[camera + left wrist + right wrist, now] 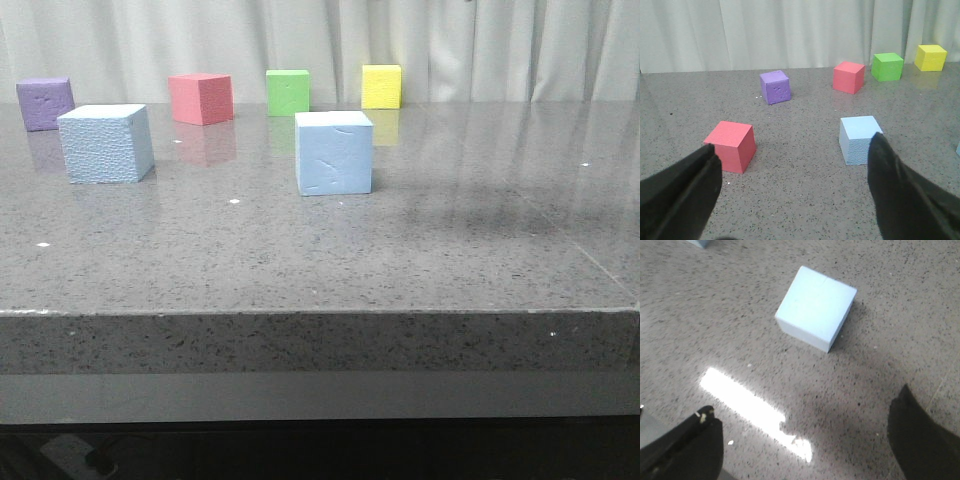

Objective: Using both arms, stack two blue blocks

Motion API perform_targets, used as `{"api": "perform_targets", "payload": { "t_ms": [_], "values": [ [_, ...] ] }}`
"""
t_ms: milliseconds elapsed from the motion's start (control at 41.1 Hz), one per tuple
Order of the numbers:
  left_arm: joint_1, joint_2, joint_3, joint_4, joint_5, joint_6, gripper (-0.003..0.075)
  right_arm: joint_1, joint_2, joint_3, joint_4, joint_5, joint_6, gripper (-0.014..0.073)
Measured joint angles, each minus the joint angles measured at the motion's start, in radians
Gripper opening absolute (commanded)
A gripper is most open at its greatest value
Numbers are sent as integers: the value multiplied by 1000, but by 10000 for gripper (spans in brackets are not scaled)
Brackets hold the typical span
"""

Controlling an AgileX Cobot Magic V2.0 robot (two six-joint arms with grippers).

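Note:
Two light-blue cubes stand apart on the grey table (450,250). The pebbled blue block (105,143) is at the left. The smoother, dented blue block (334,152) is near the middle. Neither arm shows in the front view. My left gripper (792,150) is open and empty, well above the table; the pebbled block (859,139) lies just beyond its right finger (900,190). My right gripper (805,402) is open and empty above the table, with the smooth block (816,307) ahead of it, untouched.
Smaller cubes stand along the back: purple (45,103), red (201,98), green (288,92), yellow (381,86). Another red cube (731,145) sits close to my left gripper's left finger. A white curtain hangs behind. The table's front edge (320,312) is near.

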State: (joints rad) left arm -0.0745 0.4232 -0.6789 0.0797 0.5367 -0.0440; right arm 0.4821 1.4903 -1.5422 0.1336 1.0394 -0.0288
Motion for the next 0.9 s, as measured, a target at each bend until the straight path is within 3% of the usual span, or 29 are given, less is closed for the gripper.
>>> {"api": "perform_targets", "payload": {
  "t_ms": [219,414,584,900],
  "values": [
    [0,0,0,0,0,0,586,-17,-346,360,13,-211,-94,665],
    [0,0,0,0,0,0,586,-17,-579,563,15,-318,-114,665],
    [0,0,0,0,0,0,586,-17,-653,656,15,-344,-119,665],
    [0,0,0,0,0,0,586,-17,-657,679,15,-347,-126,665]
  ]
}}
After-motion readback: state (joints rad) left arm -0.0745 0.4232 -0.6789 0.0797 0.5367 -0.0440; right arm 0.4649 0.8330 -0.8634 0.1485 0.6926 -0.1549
